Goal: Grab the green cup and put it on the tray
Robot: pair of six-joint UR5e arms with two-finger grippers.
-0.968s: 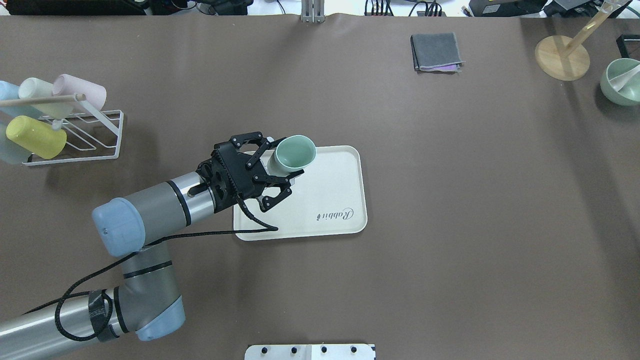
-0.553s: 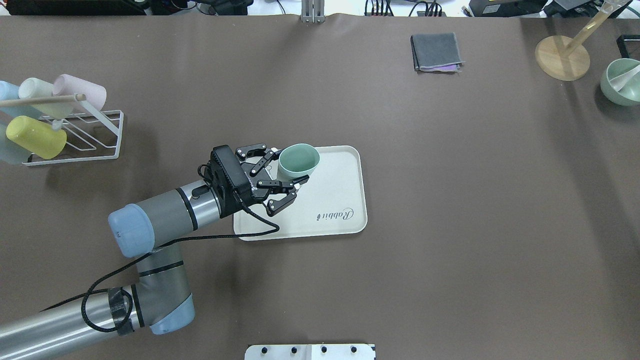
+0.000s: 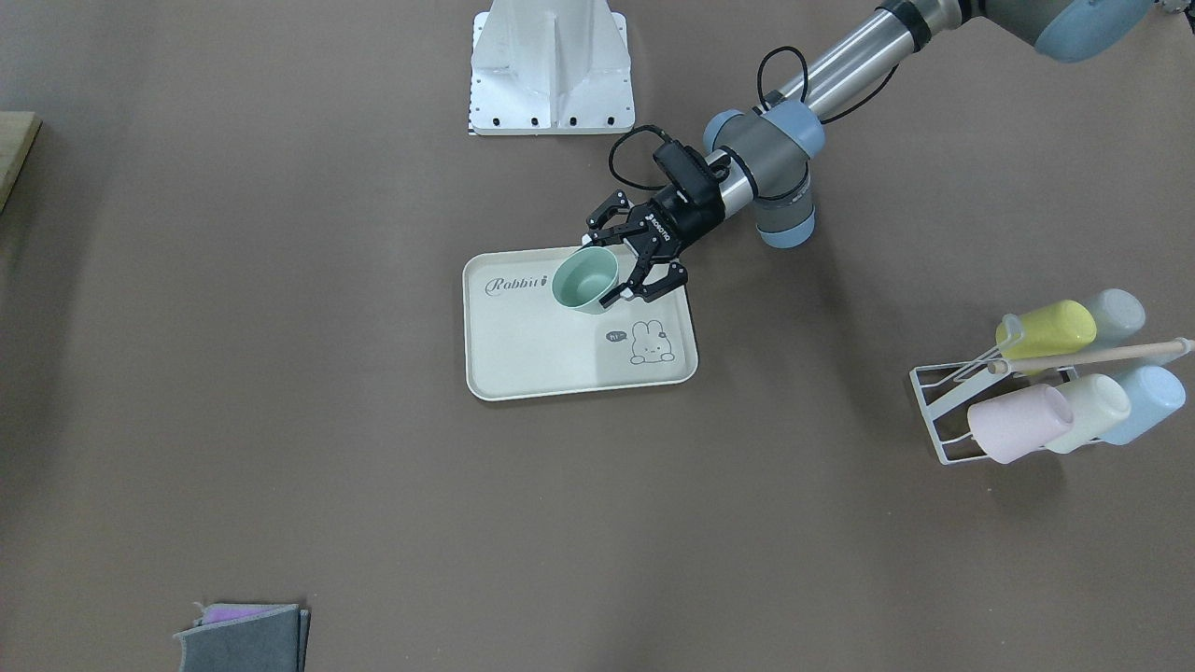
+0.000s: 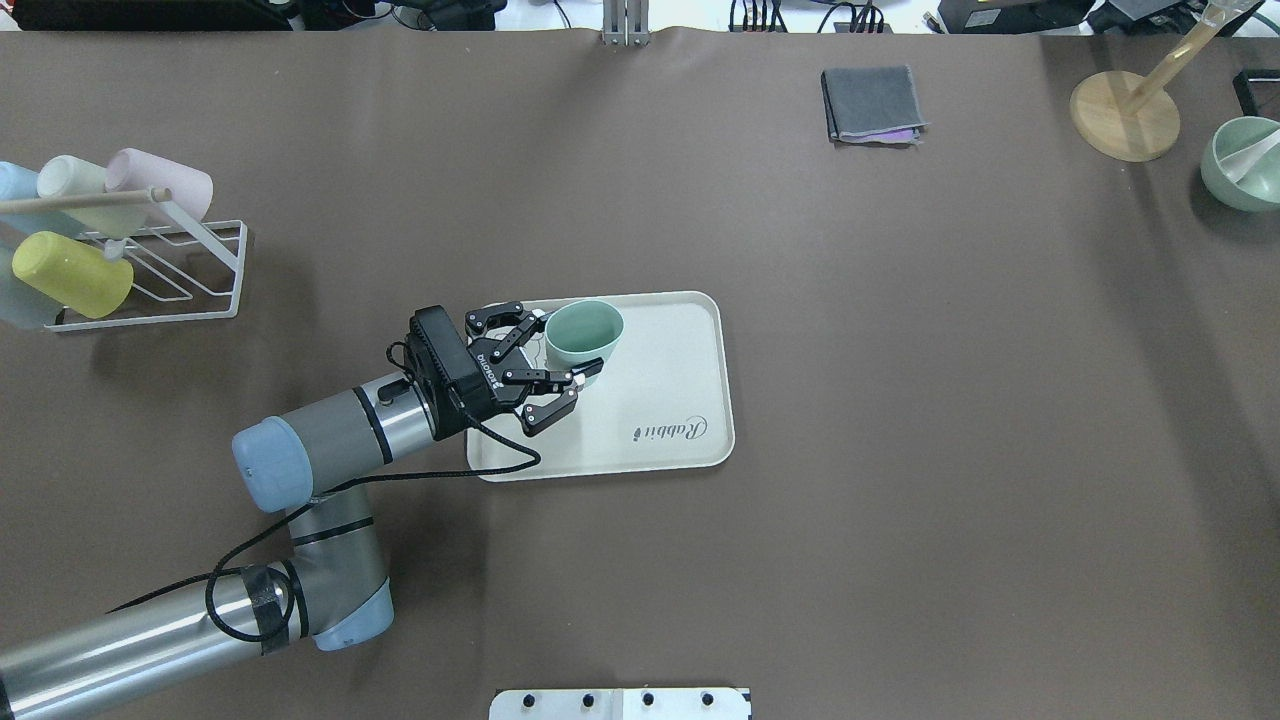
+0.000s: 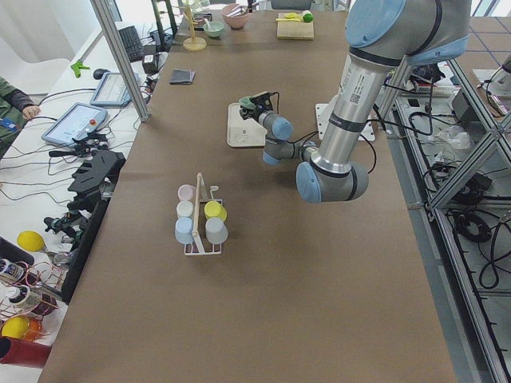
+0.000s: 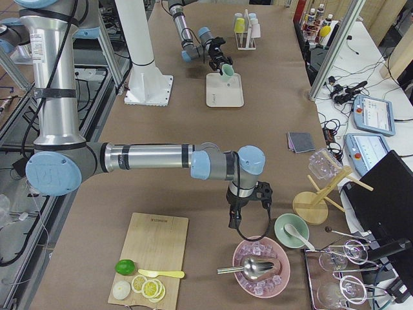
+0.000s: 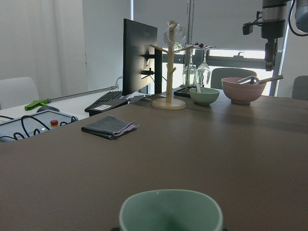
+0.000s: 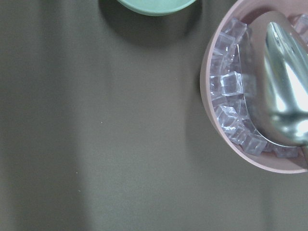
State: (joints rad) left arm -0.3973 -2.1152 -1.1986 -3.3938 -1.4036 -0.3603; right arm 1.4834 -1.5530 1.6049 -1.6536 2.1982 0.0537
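The green cup [image 4: 585,332] is held in the air, mouth up, above the left part of the cream tray [image 4: 670,350], between the "Rabbit" logo and the bunny drawing [image 3: 646,342]. My left gripper [image 4: 558,347] is shut on the cup, one fingertip on each side of its wall. The front-facing view shows the same grip on the cup [image 3: 585,280] over the tray [image 3: 532,364]. The left wrist view shows only the cup's rim [image 7: 171,211] at the bottom. My right gripper [image 6: 263,194] hangs far off above a pink bowl; it is open.
A white wire rack [image 4: 180,270] with several pastel cups stands at the table's left. A folded grey cloth [image 4: 872,103], a wooden stand [image 4: 1125,115] and a green bowl [image 4: 1240,165] are at the far right. A pink bowl of ice [image 8: 240,120] lies under the right wrist.
The left gripper lowered the cup towards the tray. The grip stayed closed on the cup.
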